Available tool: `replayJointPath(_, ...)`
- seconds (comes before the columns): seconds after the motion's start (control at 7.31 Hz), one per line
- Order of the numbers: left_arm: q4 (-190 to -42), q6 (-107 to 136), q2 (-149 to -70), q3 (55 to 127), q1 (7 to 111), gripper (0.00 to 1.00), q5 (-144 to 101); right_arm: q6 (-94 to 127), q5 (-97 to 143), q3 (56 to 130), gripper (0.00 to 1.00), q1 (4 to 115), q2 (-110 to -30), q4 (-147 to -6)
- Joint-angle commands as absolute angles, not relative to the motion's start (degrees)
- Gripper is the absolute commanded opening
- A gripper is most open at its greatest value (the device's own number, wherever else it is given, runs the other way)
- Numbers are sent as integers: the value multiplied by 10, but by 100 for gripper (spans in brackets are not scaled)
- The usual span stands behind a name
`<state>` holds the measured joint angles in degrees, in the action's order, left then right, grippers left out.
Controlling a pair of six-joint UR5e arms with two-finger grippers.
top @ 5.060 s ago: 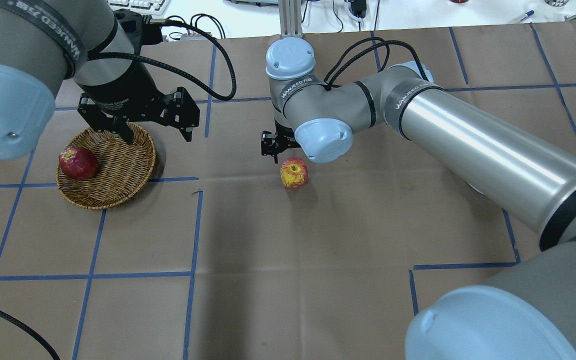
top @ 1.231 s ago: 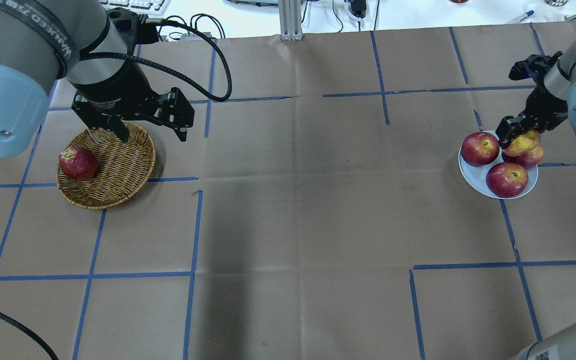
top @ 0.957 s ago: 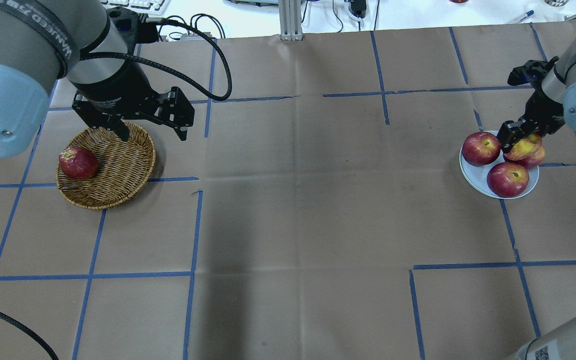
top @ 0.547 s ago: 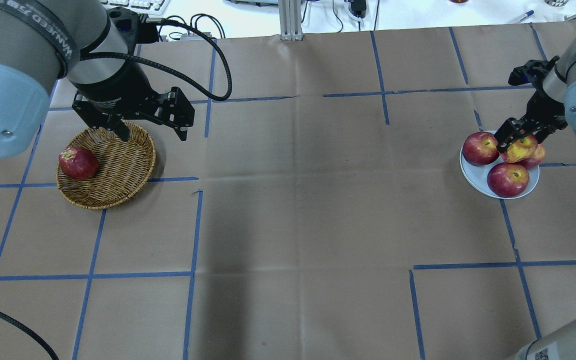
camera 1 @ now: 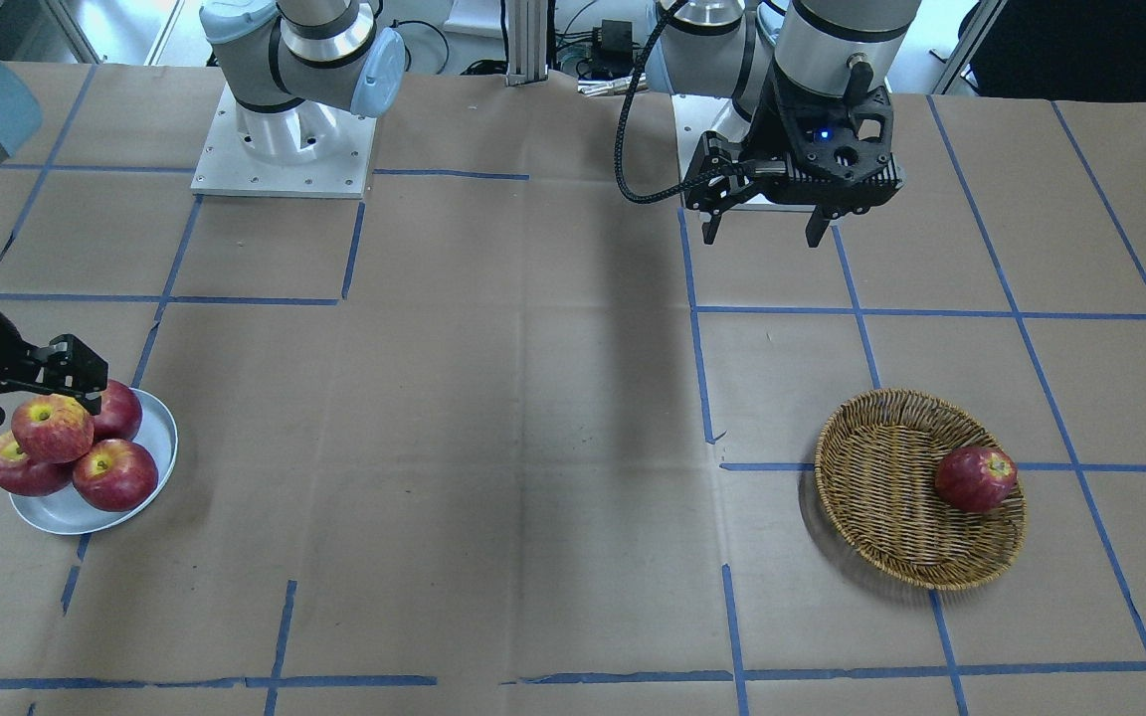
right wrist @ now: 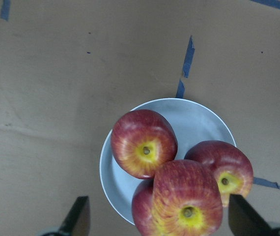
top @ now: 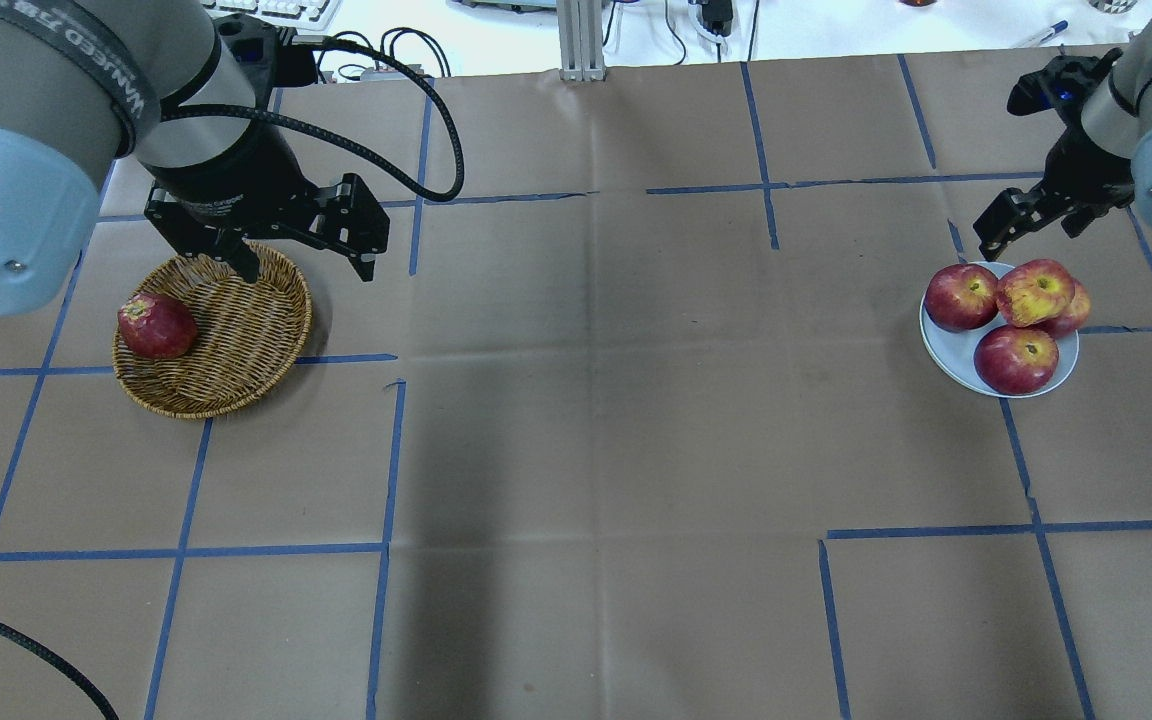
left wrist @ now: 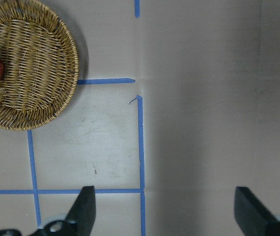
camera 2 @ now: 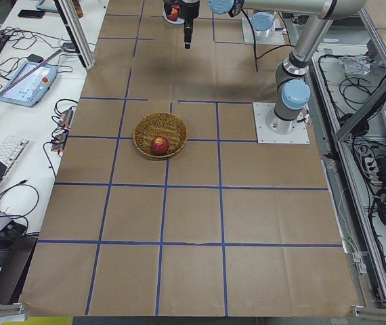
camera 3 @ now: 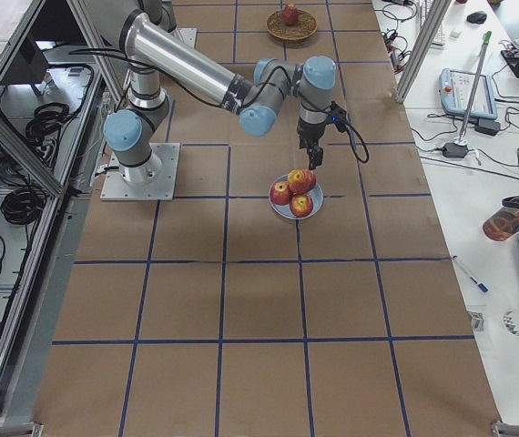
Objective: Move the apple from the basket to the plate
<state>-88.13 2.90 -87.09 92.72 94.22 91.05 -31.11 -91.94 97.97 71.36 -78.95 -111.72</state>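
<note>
The pinkish-red apple (top: 1034, 290) with a yellow stem patch rests on top of three darker red apples on the pale plate (top: 944, 350). It also shows in the front view (camera 1: 53, 426) and the right wrist view (right wrist: 186, 199). My right gripper (top: 1027, 237) is open and empty, raised just above and behind the plate. My left gripper (top: 308, 268) is open and empty, hovering high over the table, to the right of the wicker basket (top: 246, 340). One dark red apple (top: 157, 325) lies in the basket's left side.
Brown paper with blue tape lines covers the table (top: 596, 420). The three darker apples (top: 1015, 359) fill most of the plate. The left arm's black cable (top: 426, 120) loops behind the basket. The arm bases (camera 1: 280, 149) stand at the robot's side.
My right gripper has opened and lifted up and back off the pinkish-red apple, which stays on the pile on the plate. The left arm has not moved.
</note>
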Motion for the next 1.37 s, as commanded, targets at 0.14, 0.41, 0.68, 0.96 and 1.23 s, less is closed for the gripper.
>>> replayJointPath(0.14, -881, 30, -872, 927, 942, 99, 911, -103, -918, 872, 100, 834, -834, -916)
replayJointPath(0.41, -882, 29, -871, 927, 942, 99, 911, -46, -919, 846, 100, 889, -844, -872)
replayJointPath(0.68, -882, 29, -871, 927, 942, 99, 911, -46, -918, 854, 100, 892, -865, -872)
replayJointPath(0.96, -882, 29, -871, 927, 942, 99, 911, -46, -918, 855, 100, 892, -860, -873)
replayJointPath(1.23, -882, 29, -871, 927, 942, 99, 911, -47, -918, 855, 100, 892, -860, -872)
